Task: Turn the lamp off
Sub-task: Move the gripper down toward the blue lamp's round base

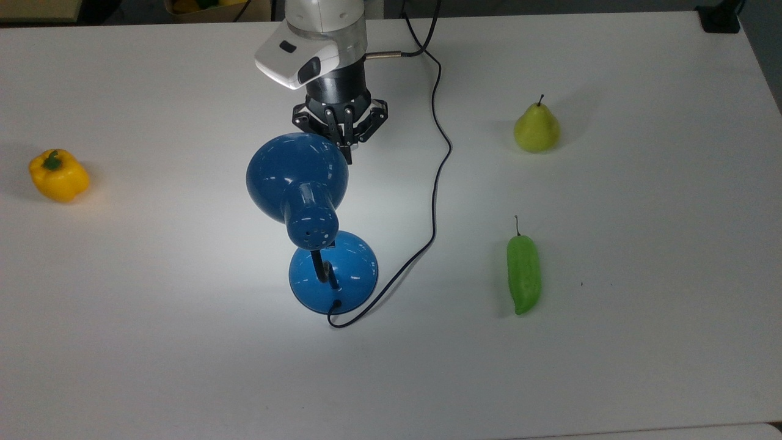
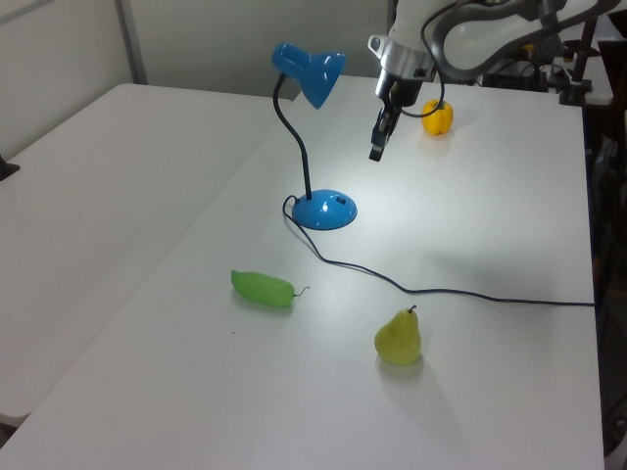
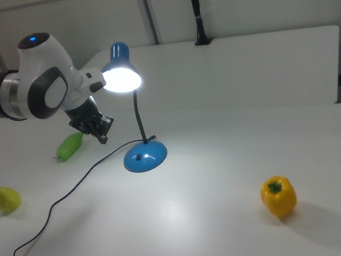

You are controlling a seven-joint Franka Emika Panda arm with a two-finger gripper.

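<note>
A broad white table (image 1: 611, 366) is carrying everything, and the white Franka arm (image 1: 321, 43) is reaching over it from the top view's upper edge. The glossy blue metal desk lamp (image 1: 297, 177) is standing near the table's middle with its cone shade glowing bright in the right view (image 3: 121, 77), so it is lit and the task is not yet done. A thin black cord (image 1: 437, 183) is trailing from the round domed base (image 1: 348, 272) off toward the top view's top. The black two-finger gripper (image 1: 348, 156) is hanging in the air just beside the shade's rim, above the table, its fingers pressed together and grasping nothing.

The small dark switch on the base (image 2: 341, 202) is probably the target. Descending from here, the arm could clip the shade or the bent black neck (image 2: 294, 147) and tip the lamp; a glancing press on the domed base could slide it instead of clicking it. The cord could also snag.

A yellow bell pepper (image 1: 58, 176), a yellow-green pear (image 1: 536, 128) and a green chilli pepper (image 1: 523, 275) are lying well apart from the lamp. No containers are on the table.
</note>
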